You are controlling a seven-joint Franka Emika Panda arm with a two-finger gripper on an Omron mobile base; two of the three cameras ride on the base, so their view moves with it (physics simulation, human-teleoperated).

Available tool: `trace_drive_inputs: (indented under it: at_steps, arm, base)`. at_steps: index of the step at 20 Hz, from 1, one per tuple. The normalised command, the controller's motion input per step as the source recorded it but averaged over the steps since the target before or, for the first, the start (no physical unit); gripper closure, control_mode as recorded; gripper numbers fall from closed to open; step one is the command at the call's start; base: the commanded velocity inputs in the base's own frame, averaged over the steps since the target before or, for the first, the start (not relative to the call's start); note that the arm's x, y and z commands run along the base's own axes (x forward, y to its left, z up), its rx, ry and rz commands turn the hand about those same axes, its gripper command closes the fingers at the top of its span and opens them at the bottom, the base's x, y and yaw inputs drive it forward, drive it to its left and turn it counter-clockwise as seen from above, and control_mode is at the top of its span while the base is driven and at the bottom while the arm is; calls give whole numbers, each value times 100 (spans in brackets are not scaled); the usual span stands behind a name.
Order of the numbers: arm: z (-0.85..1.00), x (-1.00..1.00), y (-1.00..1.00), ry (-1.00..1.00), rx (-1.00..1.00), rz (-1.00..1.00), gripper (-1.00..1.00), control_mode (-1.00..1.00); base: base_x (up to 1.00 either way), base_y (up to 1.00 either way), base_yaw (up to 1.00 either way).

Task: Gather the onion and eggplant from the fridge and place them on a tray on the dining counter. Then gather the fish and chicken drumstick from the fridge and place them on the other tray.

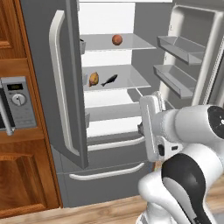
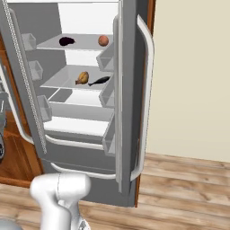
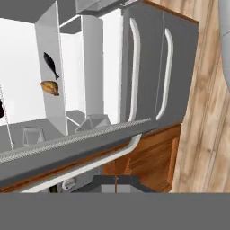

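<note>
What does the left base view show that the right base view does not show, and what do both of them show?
Left base view alone: a microwave set in wood cabinets, and the arm's big white and dark joints.
Right base view alone: the eggplant on the upper shelf beside the onion, a cream wall and much wood floor.
Both: the open fridge, the onion above, the drumstick and the fish side by side on the shelf below.

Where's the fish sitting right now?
The fish lies on the fridge's middle shelf, just right of the chicken drumstick, one shelf below the onion.
</note>
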Motion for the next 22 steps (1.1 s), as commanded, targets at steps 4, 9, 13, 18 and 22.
trace_drive_inputs:
  at_steps: [4, 9, 13, 18, 22]
  arm:
    - [-5, 48, -19, 10, 3, 21, 100, -100]
    - [-10, 62, 0, 8, 0, 18, 100, -100]
    - [-17, 62, 4, 5, 0, 13, 100, -100]
    - [-47, 65, 18, 5, -12, 10, 100, -100]
    - [-63, 54, 30, 1, -18, 1, 100, -100]
  base:
    - [0, 0, 0]
    - [0, 0, 0]
    - [0, 0, 0]
    - [0, 0, 0]
    - [0, 0, 0]
